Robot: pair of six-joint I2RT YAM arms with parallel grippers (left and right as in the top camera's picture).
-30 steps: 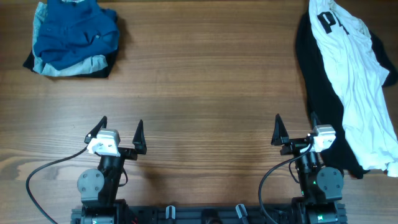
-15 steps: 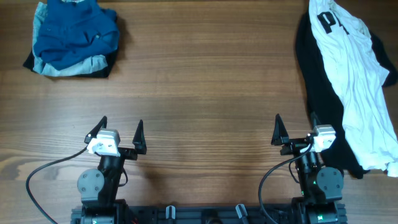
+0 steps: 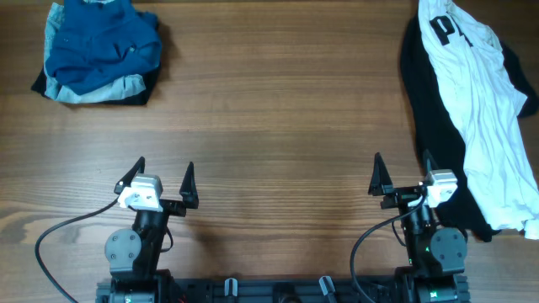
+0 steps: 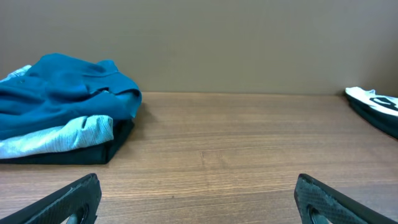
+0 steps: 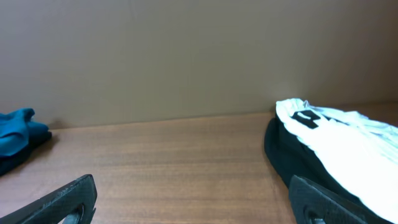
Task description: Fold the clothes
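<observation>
- My left gripper [image 3: 164,165] sits by the near edge of the table [image 3: 278,109], on its left side, fingers spread wide with nothing between them.
- My right gripper [image 3: 401,158] sits by the same near edge, toward the right, jaws just as wide apart and empty.
- A white T-shirt [image 3: 480,109] with black print lies crumpled along the right edge, draped over a black garment [image 3: 434,139].
- In the far left corner a blue garment [image 3: 101,42] is heaped on a pale-blue garment [image 3: 88,91], with dark cloth [image 3: 135,98] under both.
</observation>
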